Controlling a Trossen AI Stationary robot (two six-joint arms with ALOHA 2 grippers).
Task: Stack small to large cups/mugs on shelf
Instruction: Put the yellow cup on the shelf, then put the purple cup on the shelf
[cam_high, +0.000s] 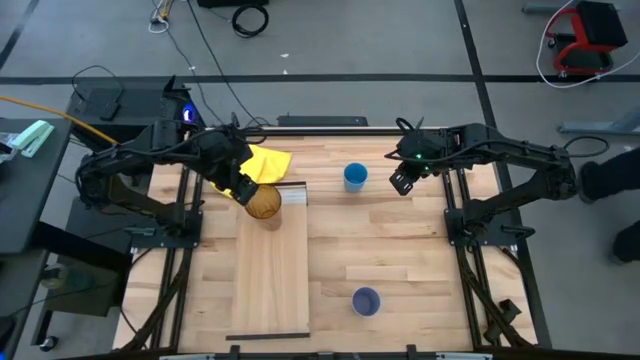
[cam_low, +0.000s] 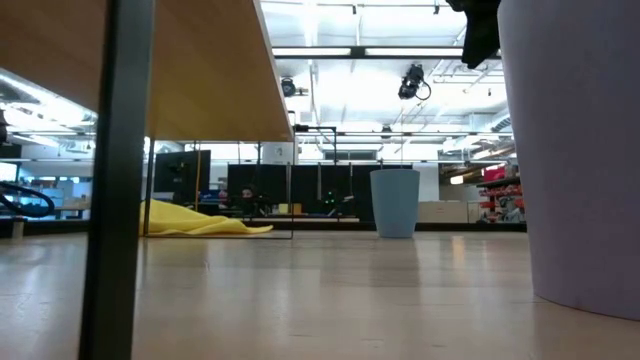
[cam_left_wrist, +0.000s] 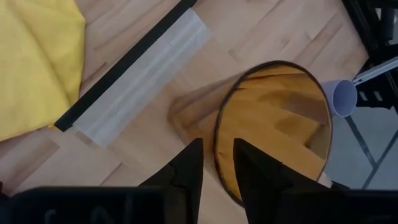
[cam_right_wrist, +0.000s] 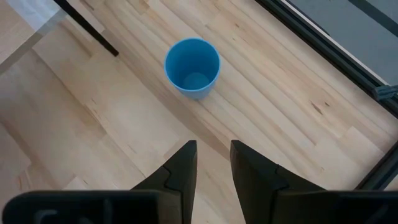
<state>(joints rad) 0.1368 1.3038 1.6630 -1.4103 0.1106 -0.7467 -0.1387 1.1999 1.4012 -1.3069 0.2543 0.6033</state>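
The amber-brown translucent cup (cam_high: 264, 203) is over the far end of the long pale shelf board (cam_high: 272, 275), beside its ridged white strip (cam_left_wrist: 140, 78). My left gripper (cam_high: 247, 190) is part open at this cup (cam_left_wrist: 273, 130). The bright blue cup (cam_high: 355, 177) stands upright on the tabletop at the far middle and also shows in the right wrist view (cam_right_wrist: 192, 66). My right gripper (cam_high: 403, 182) hovers just right of it, open and empty (cam_right_wrist: 213, 144). The pale lavender-blue cup (cam_high: 366, 301) stands upright near the table's near edge. My left gripper is at the amber cup's rim (cam_left_wrist: 219, 134), the wall between one finger inside the cup (cam_left_wrist: 252, 162) and one outside (cam_left_wrist: 186, 165). The fingers come from above and from the table's left. I cannot tell whether the cup's base rests on the shelf.
A yellow cloth (cam_high: 264, 162) lies on the table just beyond the shelf's far end, under my left arm. In the low view the shelf (cam_low: 200, 60) stands raised on a dark post (cam_low: 120, 180). Bare tabletop (cam_high: 400, 240) lies between the two standing cups.
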